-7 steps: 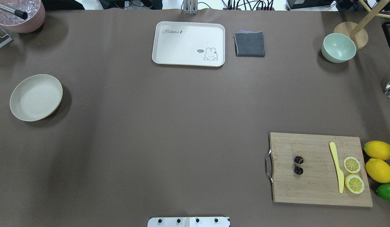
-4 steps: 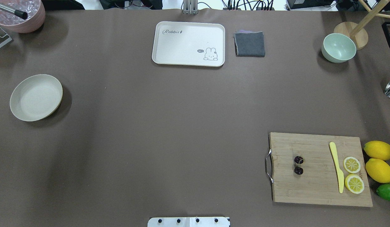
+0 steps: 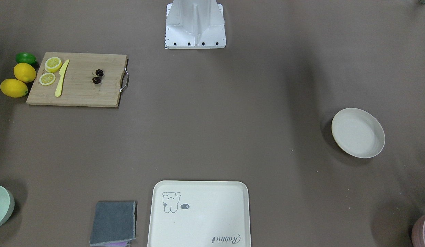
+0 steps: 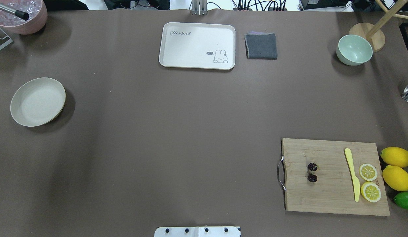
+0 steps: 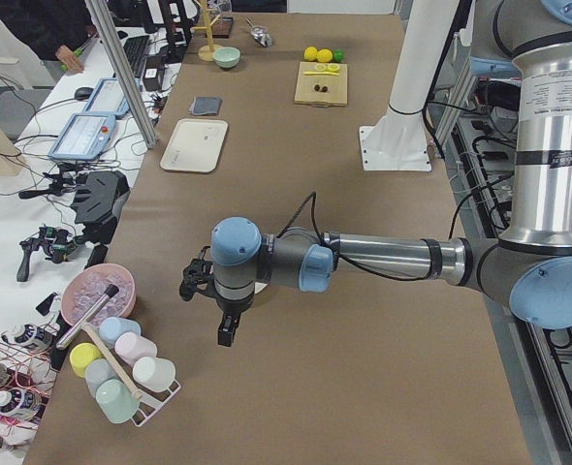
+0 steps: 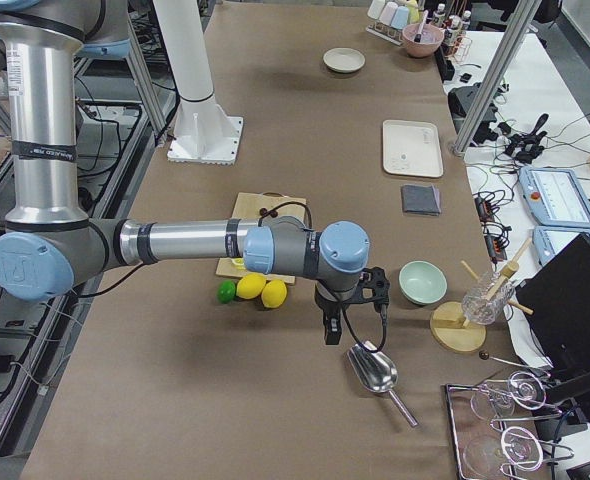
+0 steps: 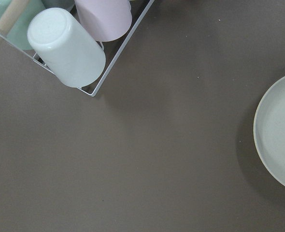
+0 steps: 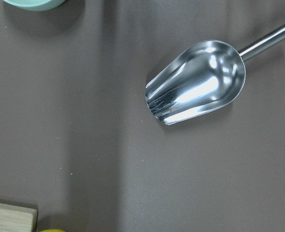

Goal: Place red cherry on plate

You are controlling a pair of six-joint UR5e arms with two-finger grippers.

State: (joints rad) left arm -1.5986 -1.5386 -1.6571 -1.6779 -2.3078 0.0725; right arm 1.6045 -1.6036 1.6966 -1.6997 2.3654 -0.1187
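The red cherry [image 4: 312, 172] is a dark pair lying on the wooden cutting board [image 4: 326, 197] at the table's right; it also shows in the front-facing view [image 3: 97, 76]. Far off at the table's left sits the plate [image 4: 37, 101], round, cream-white and bare; its edge shows in the left wrist view [image 7: 280, 130]. My left gripper [image 5: 224, 334] hangs over the left end of the table, near the cup rack. My right gripper [image 6: 329, 332] hangs over the right end, above the metal scoop. Both show only in side views, and both are open.
A rabbit-print tray [image 4: 197, 45], a grey cloth [image 4: 261, 46] and a mint bowl [image 4: 354, 50] line the far side. A yellow knife [image 4: 352, 172], lemon slices [image 4: 368, 171] lie on the board, lemons [image 4: 395, 157] and a lime [image 4: 405, 200] beside it. The scoop [image 8: 198, 82] and the cup rack [image 7: 67, 46] lie at the ends.
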